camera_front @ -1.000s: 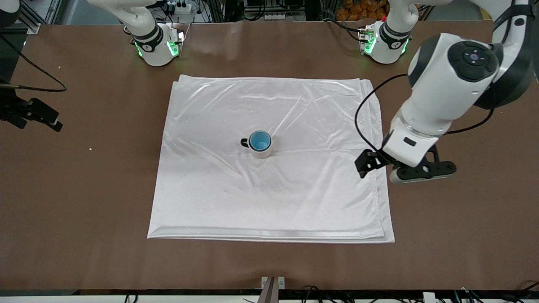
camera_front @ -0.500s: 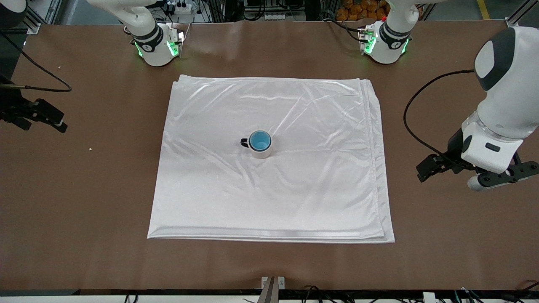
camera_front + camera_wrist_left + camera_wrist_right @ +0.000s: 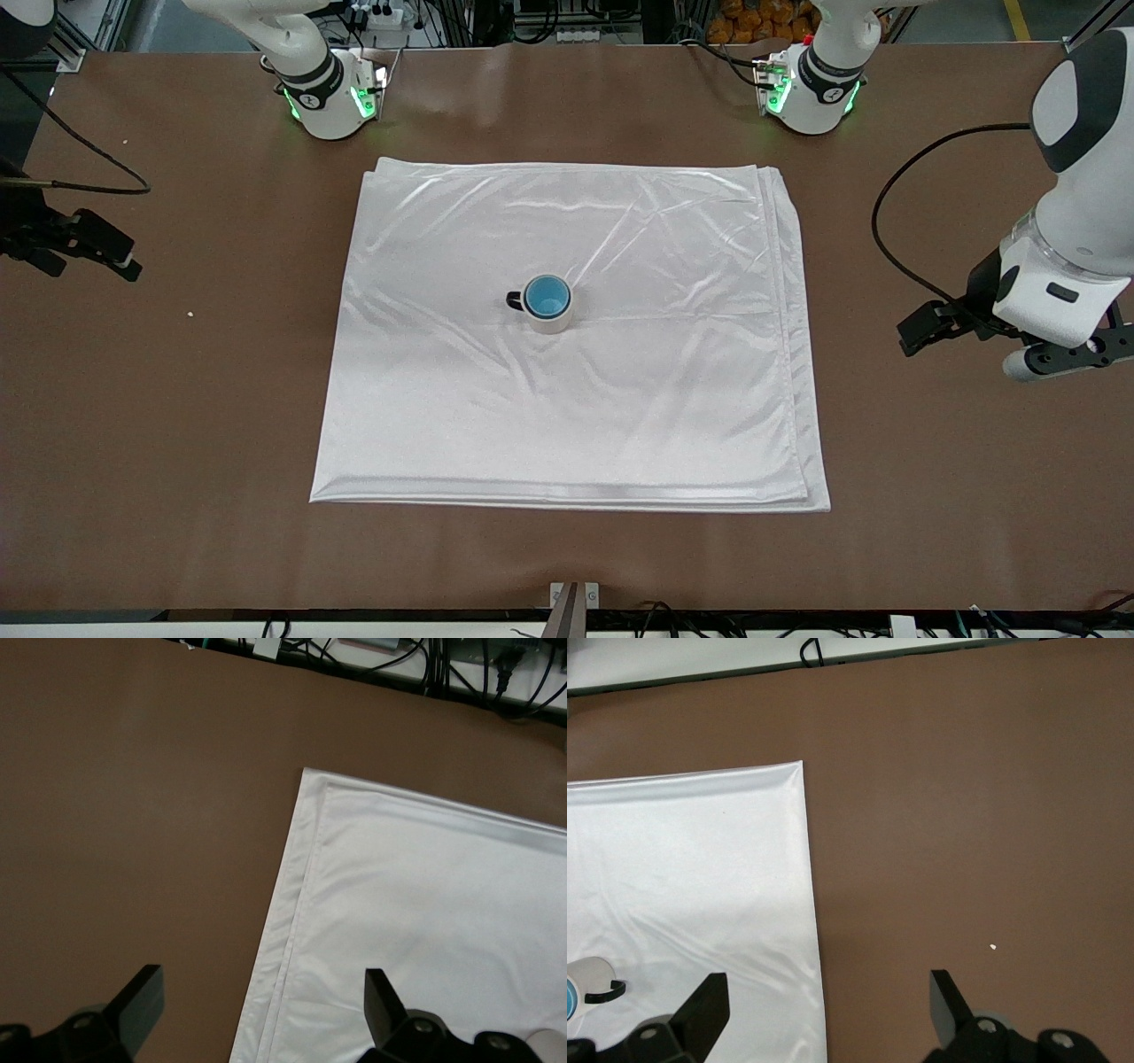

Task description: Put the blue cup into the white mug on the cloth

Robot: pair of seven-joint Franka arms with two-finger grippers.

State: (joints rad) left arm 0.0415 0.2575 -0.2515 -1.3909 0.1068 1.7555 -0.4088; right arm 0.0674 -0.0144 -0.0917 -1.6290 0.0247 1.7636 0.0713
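The blue cup (image 3: 547, 296) sits inside the white mug (image 3: 551, 315) mid-cloth (image 3: 567, 399). The left gripper (image 3: 1010, 346) hangs over bare tabletop (image 3: 930, 461); the right gripper (image 3: 66, 244) waits at the right arm's end.

Brown matte table (image 3: 177, 425), cables (image 3: 567, 27) and metal framing along its edge.

no readable text, labels or numbers anywhere, arm-base markings perhaps present but too small to read

A flat brown matte table surface (image 3: 177, 399) fills the view. A small white crumb (image 3: 190, 313) lies on it near the edge at the right arm's end.
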